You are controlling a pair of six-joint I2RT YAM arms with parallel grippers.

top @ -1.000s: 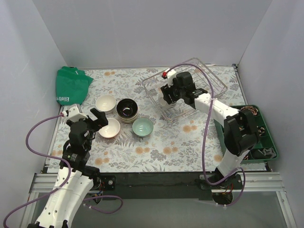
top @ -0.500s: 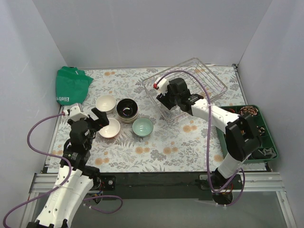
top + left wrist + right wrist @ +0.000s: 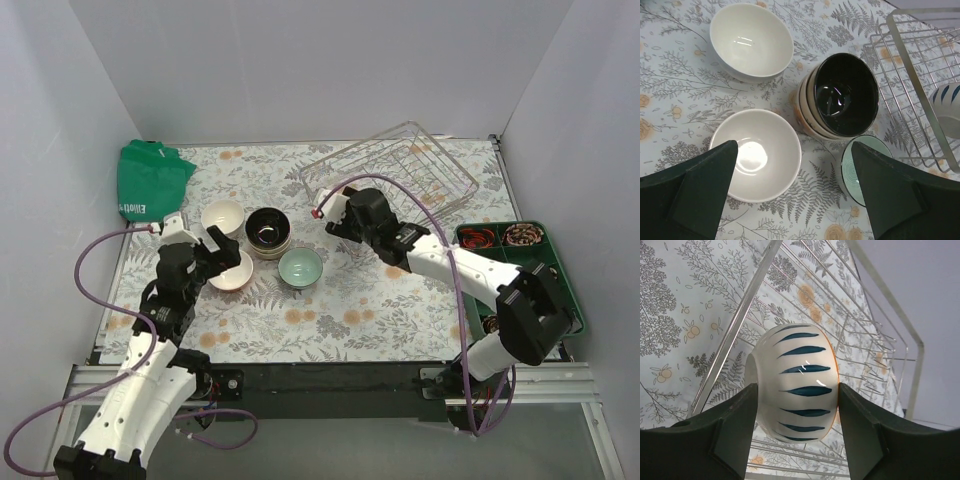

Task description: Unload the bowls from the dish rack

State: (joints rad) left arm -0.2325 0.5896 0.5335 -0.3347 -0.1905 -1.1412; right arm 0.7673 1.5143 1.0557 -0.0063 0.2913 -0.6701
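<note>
The right tool (image 3: 796, 407) grips a blue-striped bowl (image 3: 799, 360) by its rim and base over the lower-left corner of the wire rack (image 3: 400, 170), right of centre in the top view. The left tool (image 3: 795, 200) stands wide open, holding nothing, above the bowls set on the worktop (image 3: 350, 320) at centre left: a white bowl (image 3: 223, 216), a cream bowl (image 3: 232, 271), a black-lined bowl (image 3: 267, 229) topping a stack, and a mint bowl (image 3: 300, 267).

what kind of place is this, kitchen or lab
Probably a lab test cell: blank white walls box in the table, two robot arms bolted at its edge, bowls and dish rack staged.
</note>
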